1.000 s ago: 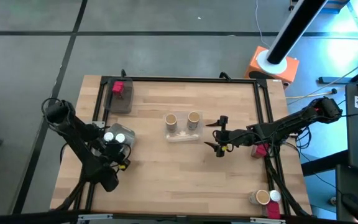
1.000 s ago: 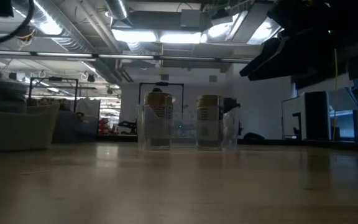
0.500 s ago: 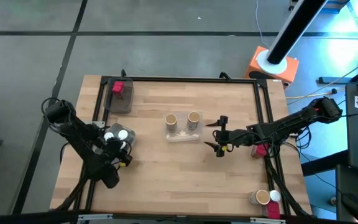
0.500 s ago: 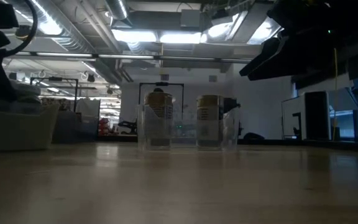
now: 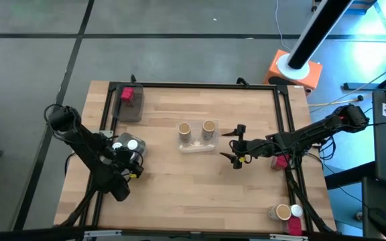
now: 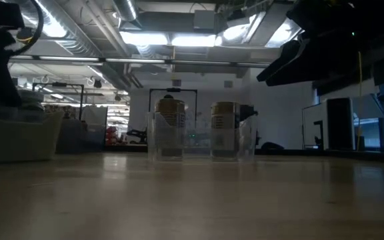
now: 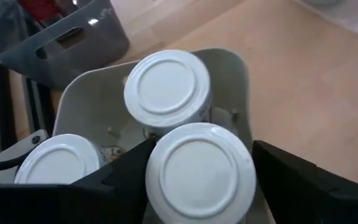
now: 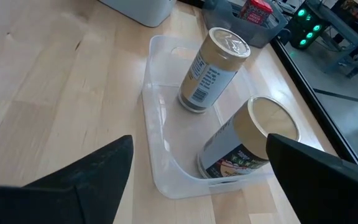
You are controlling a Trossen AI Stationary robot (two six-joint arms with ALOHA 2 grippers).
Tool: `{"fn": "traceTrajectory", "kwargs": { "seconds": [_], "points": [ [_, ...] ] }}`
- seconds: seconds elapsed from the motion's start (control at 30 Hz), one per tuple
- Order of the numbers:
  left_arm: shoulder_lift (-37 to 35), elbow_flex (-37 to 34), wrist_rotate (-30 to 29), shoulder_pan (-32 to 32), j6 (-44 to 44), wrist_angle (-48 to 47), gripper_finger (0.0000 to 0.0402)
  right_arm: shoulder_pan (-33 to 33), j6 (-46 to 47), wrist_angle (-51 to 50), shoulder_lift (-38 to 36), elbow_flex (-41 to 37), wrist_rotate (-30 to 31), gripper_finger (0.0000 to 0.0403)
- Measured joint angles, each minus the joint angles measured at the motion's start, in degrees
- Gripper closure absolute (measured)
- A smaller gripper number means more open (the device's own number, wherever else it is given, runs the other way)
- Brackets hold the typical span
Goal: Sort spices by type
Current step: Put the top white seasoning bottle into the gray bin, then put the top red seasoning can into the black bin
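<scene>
Three white round-capped jars (image 7: 166,84) stand upright in a pale tray (image 7: 229,68) at the table's left. My left gripper (image 7: 201,180) hangs over that tray, slanting down, with a finger on each side of the nearest white jar (image 7: 201,162). Two tan cork-topped jars (image 5: 184,129) stand in a clear tray (image 5: 196,146) at mid-table. My right gripper (image 5: 236,155) hovers open just right of that tray, holding nothing. A red jar (image 5: 127,94) sits in a grey bin at the far left. My left gripper's fingers (image 7: 126,171) stand on either side of the nearest white jar's cap (image 7: 166,180), coming from above at a slant. I cannot tell whether they touch it. The jar stands upright in the tray.
Another red jar (image 5: 281,161) lies beside the right frame rail. A tan, a white and a red jar (image 5: 283,213) sit at the near right corner. Black rails run along the table's left, far and right sides. Bare wood lies between the trays and the near edge.
My left wrist has rolled a little above the pale tray. A white jar in that tray has shifted slightly toward the far right; the other jars and the trays stand where they were.
</scene>
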Motion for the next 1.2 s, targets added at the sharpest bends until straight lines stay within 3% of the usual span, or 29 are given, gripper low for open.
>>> {"fn": "traceTrajectory", "kwargs": {
  "seconds": [0.53, 0.97, 1.07, 1.2],
  "points": [
    [-15.5, 1.5, 0.2, -0.2, 8.8, 0.2, 0.0149, 0.0, 0.3, -0.1, 0.0, 0.0, 0.0, 0.0038],
    [-20.4, 1.6, 0.2, 0.0, 11.3, 0.3, 0.0149, 0.0, 0.4, -0.2, 0.0, 0.0, 0.0, 0.0038],
    [-21.1, 1.6, -1.9, 0.0, 12.1, 1.4, 0.0149, 0.0, 0.4, -0.2, 0.0, 0.0, 0.0, 0.0038],
    [-21.6, 1.6, -9.7, 0.4, 19.2, 9.3, 0.0149, 0.0, 0.4, -0.4, 0.0, 0.0, -0.2, 0.0038]
  ]
}}
